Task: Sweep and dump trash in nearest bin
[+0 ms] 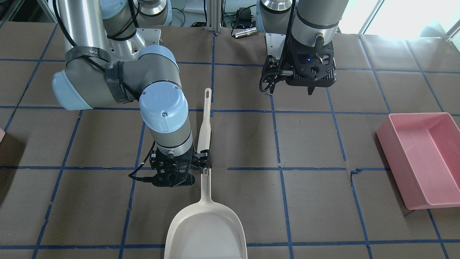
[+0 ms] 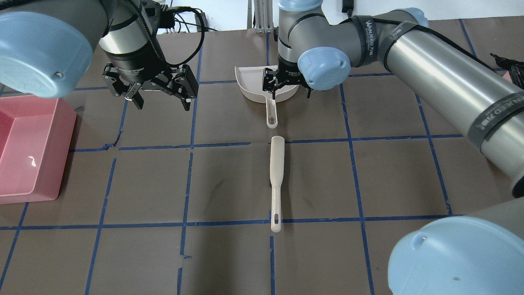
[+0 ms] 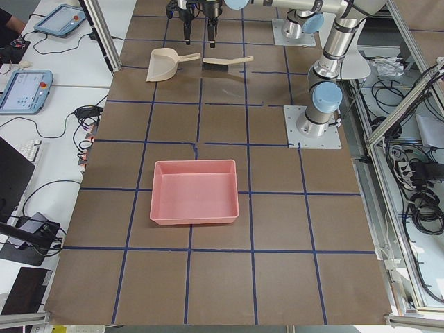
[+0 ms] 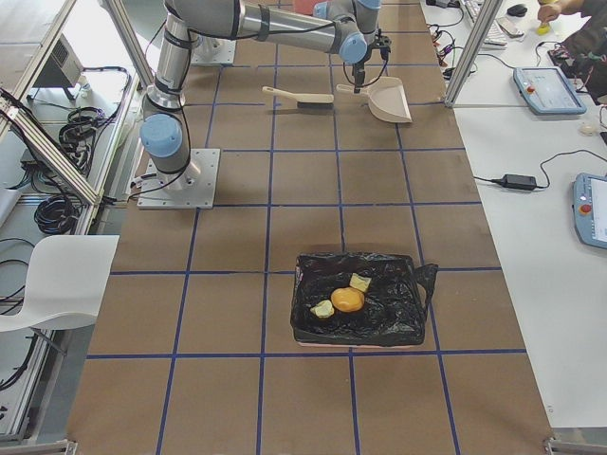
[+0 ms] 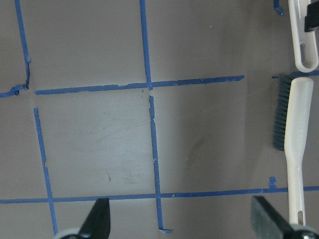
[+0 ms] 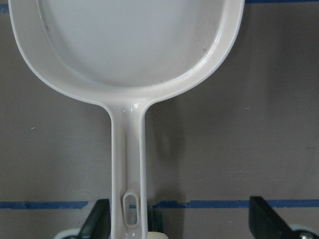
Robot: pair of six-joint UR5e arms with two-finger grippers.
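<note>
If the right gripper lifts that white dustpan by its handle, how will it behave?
The dustpan looks like rigid moulded plastic, so it is probably stiff and light. Its bulk lies ahead of the thin handle, so it may tip forward or twist in a grip. The glossy finish could be slippery.

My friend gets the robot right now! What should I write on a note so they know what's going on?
Right gripper: open, fingers well above the handle of the dustpan, not gripping.
Left gripper: open, empty, over bare table.
Dustpan: empty, on the table; brush lies in line with its handle.
Trash: three lumps in the black-lined bin at the table's right end; none seen elsewhere.
Done: trash looks binned.
Left: likely just pulling both arms back.
</note>
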